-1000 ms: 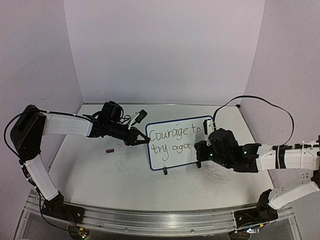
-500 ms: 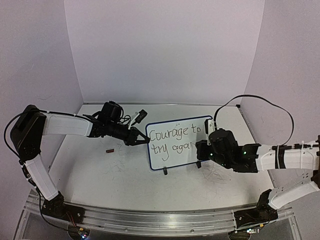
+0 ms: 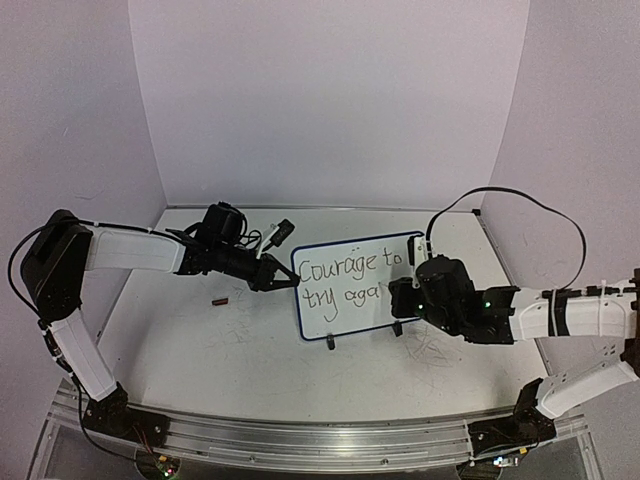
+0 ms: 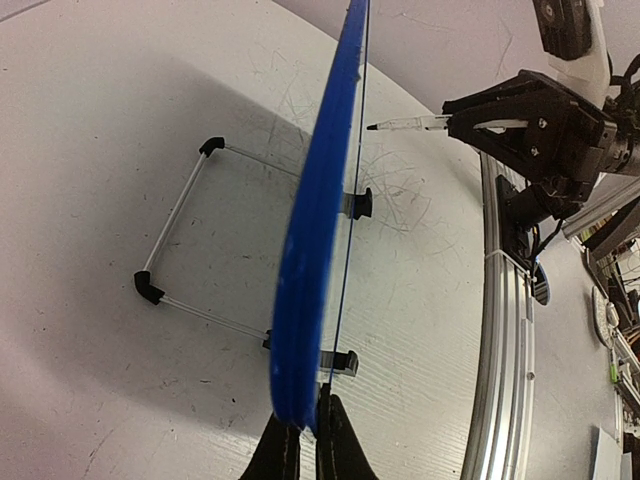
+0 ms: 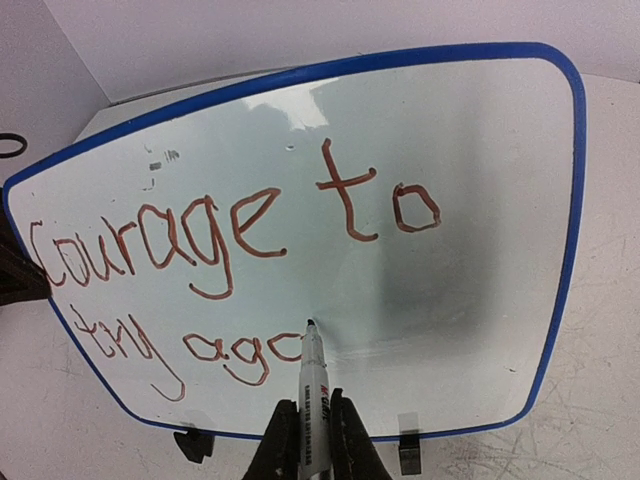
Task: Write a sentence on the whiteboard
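At the near edge of the table point(image 3: 200, 345) the rail point(image 3: 300, 440) carries both arm bases. From the right base the arm reaches in to the right gripper point(image 5: 312, 425), whose jaws are clamped narrowly on a marker point(image 5: 313, 385), the tip resting on the whiteboard point(image 5: 470, 150) at the end of the second line. The whiteboard stands upright on its black feet at mid-table, tilted back on a wire stand point(image 4: 180, 200). The sentence point(image 5: 230, 230), in dark reddish ink, so far reads "Courage to" over "try ag" and an unfinished letter. Compared with a second ago, the right wrist has edged slightly leftward along that line; board and left arm have not moved. The left gripper point(image 4: 305, 445) pinches the board's left frame edge between closed fingers. A small reddish cap point(image 3: 221, 299) lies left of the board.
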`<control>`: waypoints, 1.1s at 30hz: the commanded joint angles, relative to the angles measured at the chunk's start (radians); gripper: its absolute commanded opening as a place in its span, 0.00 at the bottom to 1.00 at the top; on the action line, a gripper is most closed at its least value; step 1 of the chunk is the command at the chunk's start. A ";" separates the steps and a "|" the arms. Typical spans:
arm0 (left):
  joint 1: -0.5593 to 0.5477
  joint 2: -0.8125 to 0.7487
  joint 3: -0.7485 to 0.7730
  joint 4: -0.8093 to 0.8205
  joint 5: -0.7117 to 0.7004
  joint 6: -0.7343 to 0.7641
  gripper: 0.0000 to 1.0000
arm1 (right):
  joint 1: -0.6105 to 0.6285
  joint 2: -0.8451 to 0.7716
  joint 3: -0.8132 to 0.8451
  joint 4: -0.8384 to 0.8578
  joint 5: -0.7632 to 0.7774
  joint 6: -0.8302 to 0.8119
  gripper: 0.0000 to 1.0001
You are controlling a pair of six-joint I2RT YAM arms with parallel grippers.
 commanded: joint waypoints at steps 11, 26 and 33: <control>-0.013 -0.010 -0.009 -0.075 -0.026 0.056 0.00 | -0.005 0.027 0.046 0.006 0.062 0.008 0.00; -0.016 -0.004 -0.007 -0.075 -0.026 0.056 0.00 | -0.004 -0.021 0.026 -0.030 0.028 0.007 0.00; -0.016 0.000 -0.007 -0.076 -0.027 0.058 0.00 | -0.005 -0.007 -0.002 -0.041 0.003 0.032 0.00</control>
